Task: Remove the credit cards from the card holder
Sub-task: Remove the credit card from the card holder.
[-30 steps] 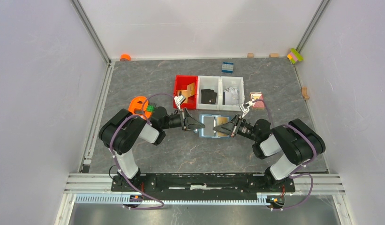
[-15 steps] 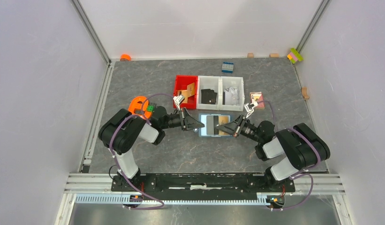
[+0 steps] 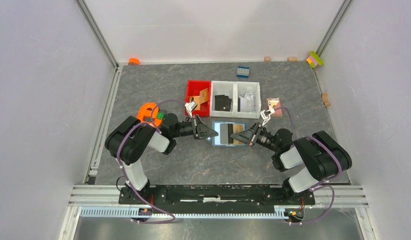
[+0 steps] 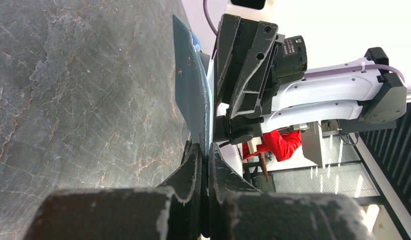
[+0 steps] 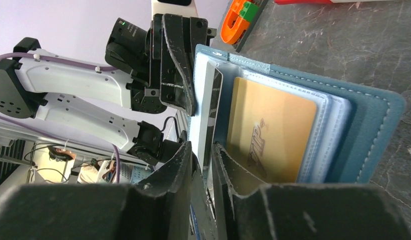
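Right wrist: we are counting one stitched blue card holder (image 5: 368,125), one glossy gold card (image 5: 271,132).
Right gripper (image 5: 202,150): slightly open around one thin card (image 5: 212,100).
Left gripper (image 4: 203,150): clamping card holder.

Grey marbled desk (image 3: 158,85). Red bin (image 3: 198,82) at centre-far, two white bins (image 3: 222,83) touching its right side in row. Dark-blue studded brick (image 3: 243,71) beyond bins. Orange horseshoe piece (image 3: 147,111) left, green block (image 3: 158,116) against it. Orange cap (image 3: 133,61) far-left corner. Stacked coloured bricks (image 3: 315,59) far-right corner. Small wooden blocks (image 3: 267,59) along far edge.
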You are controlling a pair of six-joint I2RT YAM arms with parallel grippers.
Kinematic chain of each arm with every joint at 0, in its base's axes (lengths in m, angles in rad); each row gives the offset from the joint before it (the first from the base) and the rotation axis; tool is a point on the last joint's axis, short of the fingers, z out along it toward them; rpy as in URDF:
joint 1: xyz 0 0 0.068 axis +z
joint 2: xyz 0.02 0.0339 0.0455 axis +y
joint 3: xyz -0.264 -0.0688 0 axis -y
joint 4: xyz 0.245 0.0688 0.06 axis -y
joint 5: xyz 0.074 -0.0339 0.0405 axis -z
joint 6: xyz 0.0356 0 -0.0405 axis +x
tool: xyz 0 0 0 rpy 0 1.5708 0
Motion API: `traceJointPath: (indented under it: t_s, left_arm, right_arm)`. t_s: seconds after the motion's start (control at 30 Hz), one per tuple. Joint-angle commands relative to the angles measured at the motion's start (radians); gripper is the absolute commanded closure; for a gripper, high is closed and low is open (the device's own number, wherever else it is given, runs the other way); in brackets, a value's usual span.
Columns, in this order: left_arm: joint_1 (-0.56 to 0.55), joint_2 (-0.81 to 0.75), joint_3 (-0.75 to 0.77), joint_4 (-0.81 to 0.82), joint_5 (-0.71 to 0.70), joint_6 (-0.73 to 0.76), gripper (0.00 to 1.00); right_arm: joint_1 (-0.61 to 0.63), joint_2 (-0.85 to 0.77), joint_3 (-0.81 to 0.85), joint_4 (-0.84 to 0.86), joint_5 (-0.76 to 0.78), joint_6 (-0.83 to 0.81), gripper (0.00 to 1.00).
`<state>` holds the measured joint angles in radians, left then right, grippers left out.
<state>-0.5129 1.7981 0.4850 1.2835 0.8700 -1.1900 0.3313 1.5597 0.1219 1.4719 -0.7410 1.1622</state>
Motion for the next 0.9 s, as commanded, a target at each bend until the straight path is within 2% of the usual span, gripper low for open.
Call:
traceJointPath:
  t_s: [0.0, 0.17, 0.27, 0.37, 0.87]
  left_arm:
    - [-0.011, -0.019, 0.019, 0.028, 0.021, 0.011, 0.98]
    - [-0.022, -0.014, 0.029, 0.026, 0.030, 0.010, 0.98]
    - [-0.023, -0.015, 0.029, 0.025, 0.030, 0.011, 0.98]
    - [-0.022, -0.018, 0.025, 0.027, 0.027, 0.011, 0.98]
    - [0.008, -0.076, -0.007, -0.037, -0.011, 0.058, 0.98]
  right_arm:
    - [0.025, 0.008, 0.033, 0.238, -0.016, -0.028, 0.74]
    - [0.047, 0.031, 0.055, 0.234, -0.029, -0.023, 0.74]
    - [0.047, 0.039, 0.059, 0.243, -0.034, -0.014, 0.84]
    - [0.046, 0.042, 0.058, 0.246, -0.033, -0.011, 1.00]
    - [-0.023, 0.012, -0.003, 0.262, 0.006, 0.001, 1.00]
